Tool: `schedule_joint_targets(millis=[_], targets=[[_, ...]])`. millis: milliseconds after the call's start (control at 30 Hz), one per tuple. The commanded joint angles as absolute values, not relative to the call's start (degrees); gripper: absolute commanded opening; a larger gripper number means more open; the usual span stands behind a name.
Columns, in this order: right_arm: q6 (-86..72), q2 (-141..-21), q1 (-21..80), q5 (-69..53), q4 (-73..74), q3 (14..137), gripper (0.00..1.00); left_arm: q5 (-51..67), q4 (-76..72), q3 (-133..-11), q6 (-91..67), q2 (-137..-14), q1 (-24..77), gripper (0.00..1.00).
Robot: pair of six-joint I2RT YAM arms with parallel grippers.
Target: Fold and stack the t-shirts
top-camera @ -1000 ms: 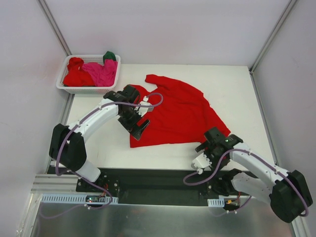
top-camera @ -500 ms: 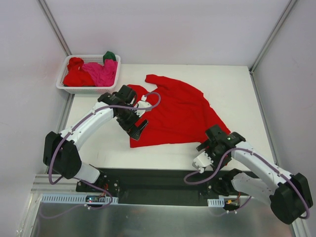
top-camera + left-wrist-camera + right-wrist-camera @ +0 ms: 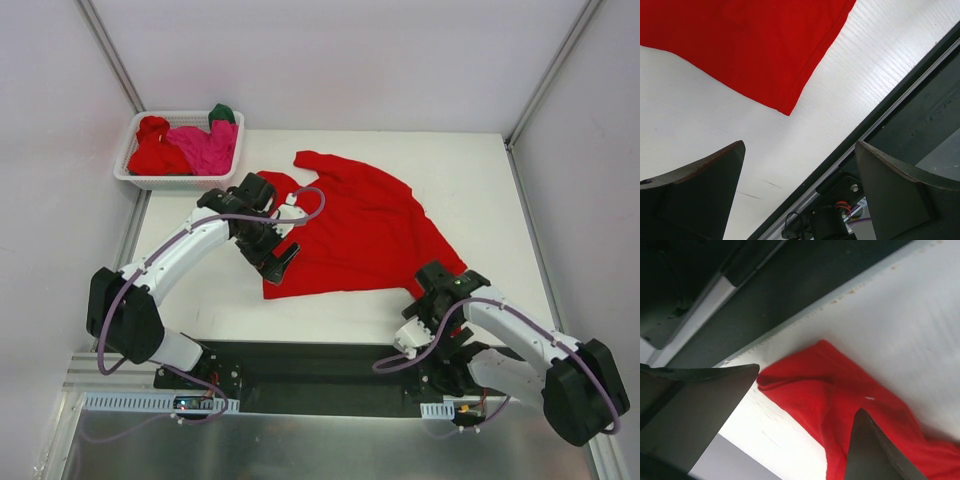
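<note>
We are seeing the red t-shirt [image 3: 365, 230] lying spread on the desk [image 3: 480, 180]; the left hand [image 3: 800, 150] is hanging at its near left corner, fingers wide apart, holding nothing; the right hand [image 3: 808, 390] is hovering at its near right corner, also gaping, gripping nothing; the other t-shirts [image 3: 190, 148] are lying in the basket [image 3: 125, 172] beyond its far left corner.

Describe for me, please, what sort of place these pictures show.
Probably a robotics lab test cell rather than a home: plain white panel walls on grey metal posts, two white-and-black robot arms bolted to a black rail, and a white plastic lattice basket of crumpled shirts.
</note>
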State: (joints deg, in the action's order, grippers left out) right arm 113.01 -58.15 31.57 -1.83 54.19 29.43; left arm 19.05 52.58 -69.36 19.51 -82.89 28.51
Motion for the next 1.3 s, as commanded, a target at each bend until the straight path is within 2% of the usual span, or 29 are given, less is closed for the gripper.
schedule_joint_targets(millis=[0, 233, 367, 567, 900, 1033, 1267], targets=[[157.5, -63.4, 31.4, -2.3, 60.6, 34.3, 0.89, 19.6, 52.6, -68.3, 20.4, -80.1, 28.8, 0.93], [161.6, -68.3, 30.9, -2.6, 64.7, 40.1, 0.88, 19.1, 52.1, -67.6, 20.5, -79.3, 28.7, 0.93], [162.2, -70.6, 30.5, -2.7, 65.4, 41.3, 0.82, 18.7, 52.0, -67.1, 20.6, -78.6, 28.6, 0.93], [162.5, -70.5, 30.3, -4.4, 61.5, 38.6, 0.72, 18.6, 52.1, -66.7, 20.7, -78.0, 28.6, 0.94], [160.7, -69.6, 30.1, -5.9, 53.3, 33.1, 0.7, 18.5, 52.1, -66.5, 20.7, -77.5, 28.5, 0.94], [159.9, -69.2, 30.1, -5.9, 53.0, 32.8, 0.6, 18.5, 52.0, -66.4, 20.7, -77.7, 28.5, 0.94], [160.0, -69.0, 29.8, -5.5, 53.8, 33.4, 0.51, 18.1, 52.0, -66.6, 20.7, -78.1, 28.5, 0.94]])
